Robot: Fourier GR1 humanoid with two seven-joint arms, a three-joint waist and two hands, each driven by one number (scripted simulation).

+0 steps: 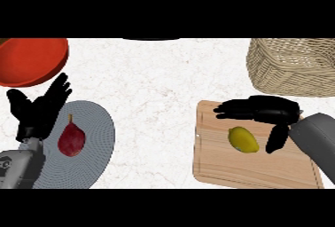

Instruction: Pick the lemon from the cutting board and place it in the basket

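Hovering at centre right of frame, right hand (265,111) has fingers (235,108) apart, holding nothing, just above lemon (243,139) on cutting board (255,170). Risk: off-centre closure may roll lemon away, short of basket (294,66).

Readable markings: none. Checked the cutting board (262,170), lemon (243,139), basket (294,71), red bowl (29,60), grey plate (97,131) and white surface (157,88). No text, label, brand, number or sign is legible on any of them.
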